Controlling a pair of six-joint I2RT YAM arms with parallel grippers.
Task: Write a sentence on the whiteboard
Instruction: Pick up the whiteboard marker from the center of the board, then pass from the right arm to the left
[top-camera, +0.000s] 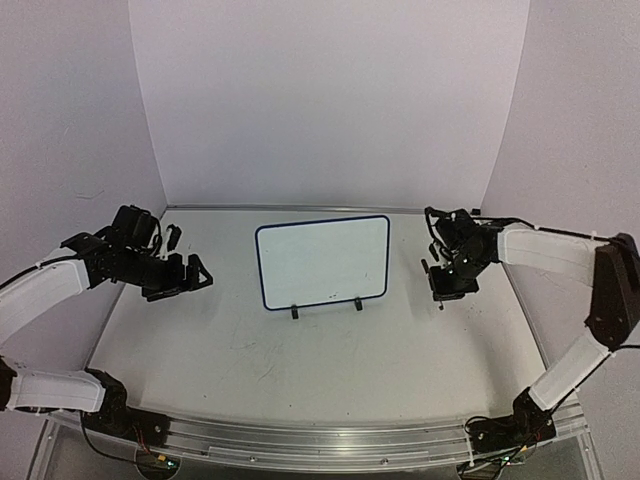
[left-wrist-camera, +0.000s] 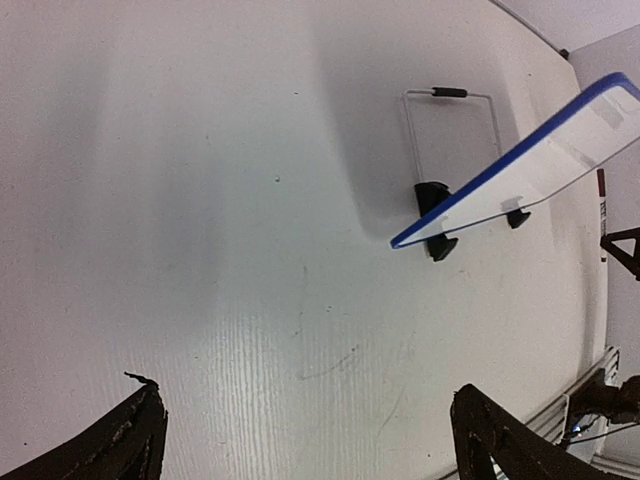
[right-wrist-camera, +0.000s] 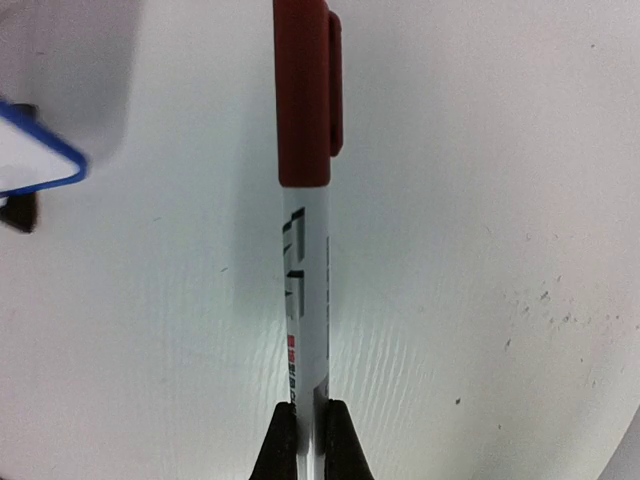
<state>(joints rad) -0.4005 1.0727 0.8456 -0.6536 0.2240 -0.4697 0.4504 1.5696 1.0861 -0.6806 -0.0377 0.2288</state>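
Observation:
The whiteboard (top-camera: 322, 260) stands upright at mid-table on two small black feet, blue-rimmed; its face looks blank and the sentence is not in view. In the left wrist view the whiteboard (left-wrist-camera: 540, 170) shows edge-on at the upper right, and its corner (right-wrist-camera: 30, 160) shows at the left of the right wrist view. My right gripper (top-camera: 447, 285) (right-wrist-camera: 310, 410) hangs just right of the board, shut on a white marker (right-wrist-camera: 305, 250) with a red cap (right-wrist-camera: 303, 90) still on. My left gripper (top-camera: 195, 275) (left-wrist-camera: 305, 390) hovers left of the board, open and holding nothing.
A wire stand (left-wrist-camera: 450, 95) props the board from behind. White walls close in the table (top-camera: 330, 360) at the back and sides. A metal rail (top-camera: 320, 440) runs along the near edge by the arm bases. Faint scuff marks dot the tabletop.

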